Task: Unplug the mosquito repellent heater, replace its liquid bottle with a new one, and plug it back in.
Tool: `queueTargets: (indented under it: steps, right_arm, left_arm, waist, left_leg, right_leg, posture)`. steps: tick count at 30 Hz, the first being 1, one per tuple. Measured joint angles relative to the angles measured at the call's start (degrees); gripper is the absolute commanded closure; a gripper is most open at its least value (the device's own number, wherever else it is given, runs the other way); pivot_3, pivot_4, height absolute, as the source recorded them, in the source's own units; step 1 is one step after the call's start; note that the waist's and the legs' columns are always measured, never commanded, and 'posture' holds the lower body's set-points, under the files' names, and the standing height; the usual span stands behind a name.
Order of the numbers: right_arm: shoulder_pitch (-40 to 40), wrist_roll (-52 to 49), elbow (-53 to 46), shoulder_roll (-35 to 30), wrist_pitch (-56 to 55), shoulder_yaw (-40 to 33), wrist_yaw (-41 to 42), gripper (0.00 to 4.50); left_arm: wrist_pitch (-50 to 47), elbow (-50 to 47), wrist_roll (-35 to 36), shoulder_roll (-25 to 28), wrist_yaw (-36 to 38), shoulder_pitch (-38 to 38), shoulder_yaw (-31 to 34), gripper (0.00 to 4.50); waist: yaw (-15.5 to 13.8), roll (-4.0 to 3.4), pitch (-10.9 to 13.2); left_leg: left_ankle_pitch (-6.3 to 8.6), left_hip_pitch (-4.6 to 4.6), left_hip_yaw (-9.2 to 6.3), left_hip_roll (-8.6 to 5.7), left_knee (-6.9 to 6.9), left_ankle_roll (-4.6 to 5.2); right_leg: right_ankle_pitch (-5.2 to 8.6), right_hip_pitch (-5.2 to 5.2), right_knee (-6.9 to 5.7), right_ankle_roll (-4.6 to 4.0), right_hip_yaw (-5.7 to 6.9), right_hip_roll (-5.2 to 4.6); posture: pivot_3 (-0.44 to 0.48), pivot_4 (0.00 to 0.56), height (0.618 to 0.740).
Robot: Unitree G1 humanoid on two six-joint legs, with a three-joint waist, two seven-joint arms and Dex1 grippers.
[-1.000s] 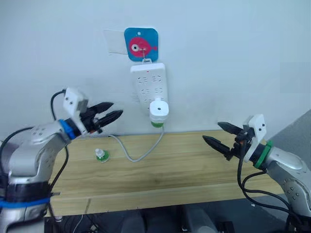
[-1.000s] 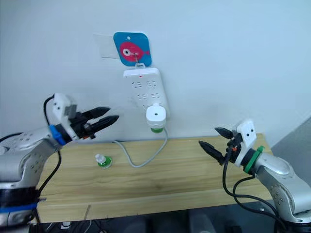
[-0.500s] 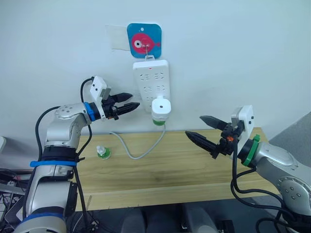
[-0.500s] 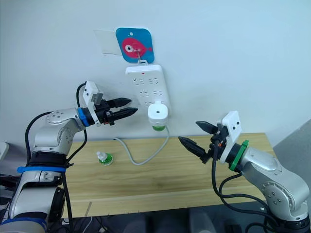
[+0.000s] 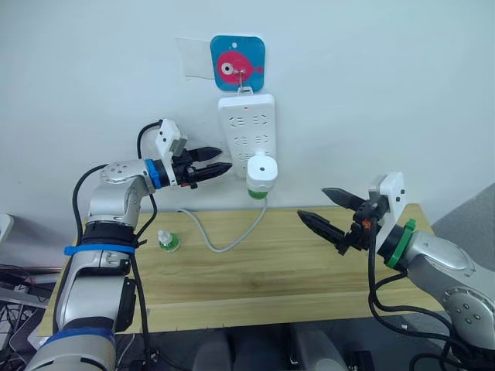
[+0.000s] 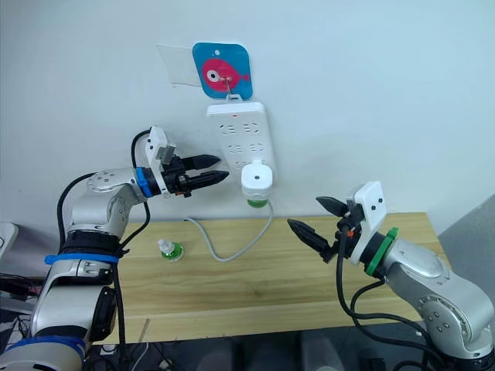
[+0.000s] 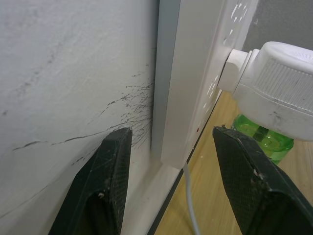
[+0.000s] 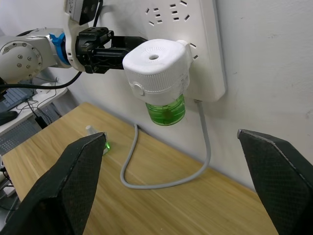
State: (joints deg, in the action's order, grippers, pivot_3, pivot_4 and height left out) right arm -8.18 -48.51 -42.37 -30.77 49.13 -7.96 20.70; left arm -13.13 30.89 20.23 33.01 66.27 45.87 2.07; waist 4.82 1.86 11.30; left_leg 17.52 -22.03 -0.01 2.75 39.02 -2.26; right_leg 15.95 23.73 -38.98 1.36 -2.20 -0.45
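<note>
Nothing is done yet: the small white rounded plastic heater (image 5: 262, 171), translucent green bottle (image 8: 166, 110) beneath, sits plugged into the long white wall power strip (image 5: 247, 131). The white-capped green bottle (image 5: 165, 241) waits near the bench's (image 5: 271, 270) left edge. Both the left end effector (image 5: 219, 160) and right end effector (image 5: 326, 207) are open, empty.

No legible text (fish picture only) anywhere

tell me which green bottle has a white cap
The new one standing on the table; the other bottle sits capless under the heater.
</note>
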Motion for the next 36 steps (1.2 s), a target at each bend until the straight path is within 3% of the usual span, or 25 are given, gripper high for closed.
queueTargets:
  steps: [7, 24, 36]
  right_arm:
    - [-0.5, 0.1, 0.0, 0.0, -0.5, 1.1, 0.4, 0.00]
    - [-0.5, 0.1, 0.1, 0.0, -0.6, 2.9, 0.2, 0.00]
    - [-0.5, 0.2, 0.1, 0.1, -0.9, 3.5, 0.2, 0.00]
  left_arm:
    - [-0.1, 0.1, -0.4, -2.3, 0.8, 1.4, -0.6, 1.78]
    - [5.0, 12.2, -3.6, -7.0, 5.7, 8.5, -0.6, 1.78]
    - [-2.7, 7.4, -2.2, -8.6, 9.4, 8.8, -0.3, 1.78]
  waist:
    - [0.0, 0.07, 0.3]
    - [-1.3, 0.03, 0.4]
    - [-1.7, -0.02, 0.5]
  left_leg:
    - [0.00, -0.02, -0.01, -0.01, 0.00, 0.00]
    - [-0.07, -0.04, -0.50, -0.20, 0.05, 0.09]
    - [-0.08, -0.28, -0.96, -0.19, 0.06, 0.09]
  right_leg:
    - [0.01, 0.00, 0.02, 0.02, 0.01, 0.01]
    - [0.03, -0.31, 0.06, 0.07, 0.15, -0.03]
    - [0.05, -0.31, 0.15, 0.10, 0.43, -0.04]
  posture:
    - [-0.228, 0.221, 0.740]
    - [-0.232, 0.217, 0.740]
    - [-0.231, 0.224, 0.740]
